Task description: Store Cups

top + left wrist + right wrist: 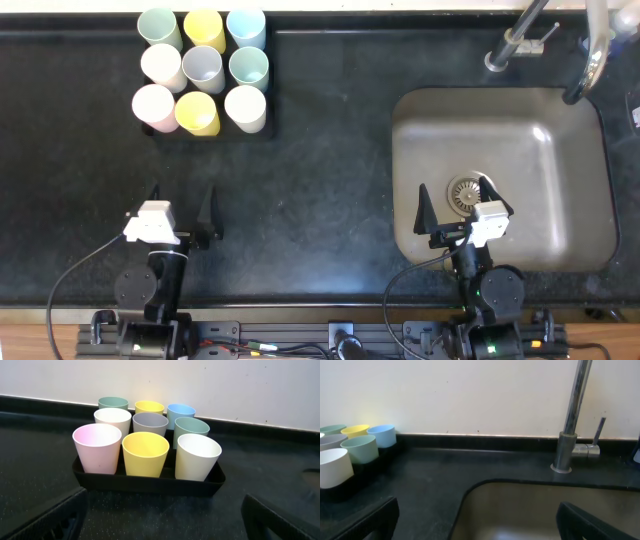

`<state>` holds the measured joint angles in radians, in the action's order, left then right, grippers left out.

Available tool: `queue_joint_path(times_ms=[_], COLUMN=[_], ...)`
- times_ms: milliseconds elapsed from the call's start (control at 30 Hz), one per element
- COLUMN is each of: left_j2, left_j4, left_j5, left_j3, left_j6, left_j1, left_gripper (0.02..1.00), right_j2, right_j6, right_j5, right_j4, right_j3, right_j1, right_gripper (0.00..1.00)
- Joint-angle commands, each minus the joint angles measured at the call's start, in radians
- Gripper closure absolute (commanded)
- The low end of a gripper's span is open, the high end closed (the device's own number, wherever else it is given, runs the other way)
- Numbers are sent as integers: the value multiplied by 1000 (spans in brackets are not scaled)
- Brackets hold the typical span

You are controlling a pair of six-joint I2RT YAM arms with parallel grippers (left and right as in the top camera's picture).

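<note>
Several pastel cups stand upright in a black tray at the back left of the dark counter. The front row holds a pink cup, a yellow cup and a cream cup. Green, yellow, blue, white and grey cups fill the rows behind. My left gripper hangs open over the counter in front of the tray, well short of it. My right gripper hangs open over the sink. Both hold nothing.
A steel sink is set into the counter at the right, with a drain. A tap rises behind it by the white wall. Dark counter stretches between tray and sink.
</note>
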<state>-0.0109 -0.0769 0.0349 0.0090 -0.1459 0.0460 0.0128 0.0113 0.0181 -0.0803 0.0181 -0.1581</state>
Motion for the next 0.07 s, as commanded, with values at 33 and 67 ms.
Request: queue_joint_path(times_ms=[33,67], left_j2=[8,8], left_j4=[-4,-4], left_j5=[16,16], left_j3=[-1,-1], left_j6=[11,11], left_j1=[7,7], left_gripper=[18,18], right_j2=[-8,-8], right_j6=[3,3], right_j5=[6,5], right_j4=[4,4], right_j3=[-13,-13], right_j1=[-6,-6], right_gripper=[5,3])
